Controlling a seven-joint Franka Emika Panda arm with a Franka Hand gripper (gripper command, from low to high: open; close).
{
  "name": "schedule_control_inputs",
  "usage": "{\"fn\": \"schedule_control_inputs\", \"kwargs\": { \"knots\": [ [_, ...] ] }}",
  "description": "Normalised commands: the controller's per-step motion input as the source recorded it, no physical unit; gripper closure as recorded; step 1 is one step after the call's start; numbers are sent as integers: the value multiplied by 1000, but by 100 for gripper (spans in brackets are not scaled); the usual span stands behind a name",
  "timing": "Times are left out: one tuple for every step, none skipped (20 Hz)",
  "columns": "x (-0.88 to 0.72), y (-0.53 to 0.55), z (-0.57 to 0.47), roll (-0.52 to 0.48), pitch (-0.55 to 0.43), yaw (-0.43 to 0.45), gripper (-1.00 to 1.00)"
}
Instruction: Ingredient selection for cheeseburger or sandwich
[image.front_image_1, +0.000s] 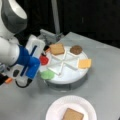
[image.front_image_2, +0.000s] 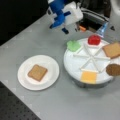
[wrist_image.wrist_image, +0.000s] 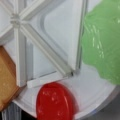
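Note:
The white divided tray (image.front_image_1: 67, 80) (image.front_image_2: 72, 67) holds a toast square (image.front_image_1: 57, 48) (image.front_image_2: 112, 50), a brown patty (image.front_image_1: 76, 49) (image.front_image_2: 113, 69), a cheese square (image.front_image_1: 84, 63) (image.front_image_2: 88, 76), a red tomato disc (image.front_image_1: 44, 60) (image.front_image_2: 94, 39) (wrist_image.wrist_image: 55, 101) and a green lettuce piece (image.front_image_1: 47, 74) (image.front_image_2: 74, 45) (wrist_image.wrist_image: 102, 45). Another toast square (image.front_image_1: 72, 115) (image.front_image_2: 37, 72) lies alone on the paper plate (image.front_image_1: 57, 107) (image.front_image_2: 25, 80). In both front views my gripper (image.front_image_1: 33, 66) (image.front_image_2: 62, 27) hangs just above the tray's edge by the tomato and lettuce. Its fingers do not show in the wrist view.
A grey metal fixture (image.front_image_1: 50, 35) (image.front_image_2: 92, 17) stands right behind the tray, with a pole (image.front_image_1: 55, 15) rising from it. A black mat (image.front_image_2: 15, 107) borders the table at a front view's bottom left.

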Motion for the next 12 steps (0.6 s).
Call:
{"fn": "schedule_control_inputs", "kwargs": {
  "knots": [
    [358, -383, -18, 613, 89, 177, -100],
    [358, -403, -33, 596, 89, 176, -100],
    [355, -439, -58, 582, 87, 181, -100],
    [350, -488, -87, 565, 86, 194, -100],
    [344, -535, -118, 572, 79, 212, -100],
    [345, -575, -156, 630, 54, 244, -100],
    [347, -594, -182, 648, 33, 262, -100],
    [350, -600, -194, 639, 27, 266, -100],
    [352, -598, -206, 629, 21, 269, -100],
    [354, -581, -196, 598, 20, 266, -100],
    [351, -568, -193, 591, 23, 271, -100],
    [345, -555, -191, 569, 20, 268, -100]
  ]
}}
